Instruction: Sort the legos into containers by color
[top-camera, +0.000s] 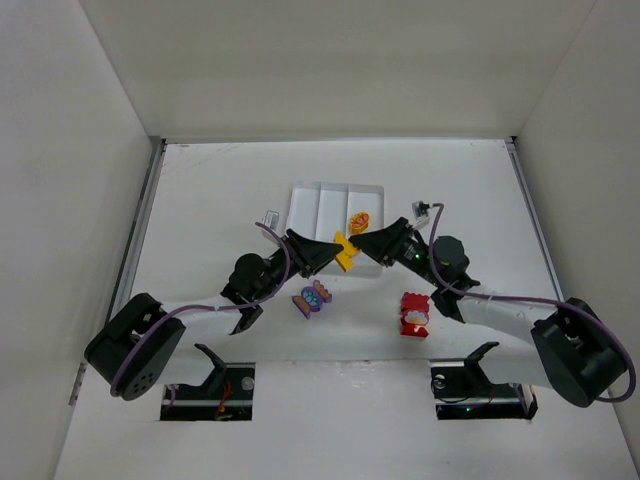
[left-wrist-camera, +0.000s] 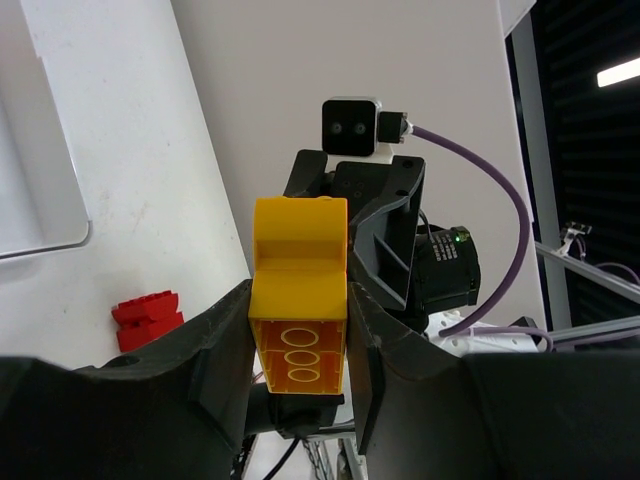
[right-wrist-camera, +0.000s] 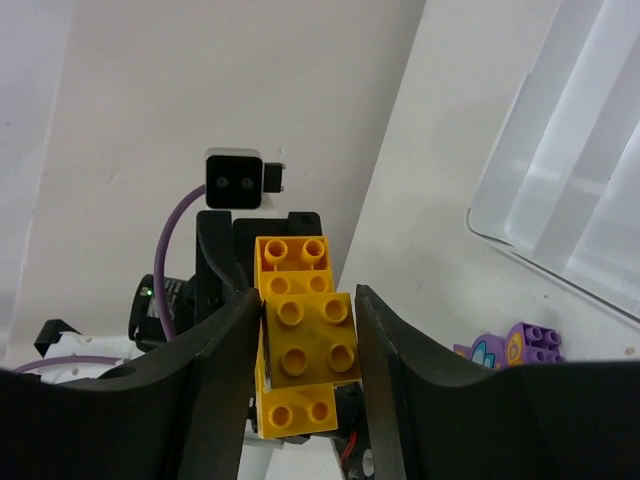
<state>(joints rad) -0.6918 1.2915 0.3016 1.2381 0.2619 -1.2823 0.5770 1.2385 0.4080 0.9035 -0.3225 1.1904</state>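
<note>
A yellow lego (top-camera: 345, 250) of stacked bricks hangs between both grippers just in front of the white tray (top-camera: 318, 204). My left gripper (top-camera: 333, 253) is shut on it from the left; the left wrist view shows its hollow underside (left-wrist-camera: 298, 350) pinched between the fingers (left-wrist-camera: 225, 340). My right gripper (top-camera: 360, 245) grips the same stack's square top brick (right-wrist-camera: 305, 335), with both fingers against its sides. An orange printed lego (top-camera: 358, 221) lies in the tray's right compartment. Purple legos (top-camera: 312, 298) and a red lego (top-camera: 414, 314) lie on the table.
The tray's three long compartments (right-wrist-camera: 560, 190) lie just beyond the grippers. The red lego (left-wrist-camera: 147, 320) sits to the right arm's near side, and the purple legos (right-wrist-camera: 512, 345) lie below the left gripper. Both arm bases stand at the near edge.
</note>
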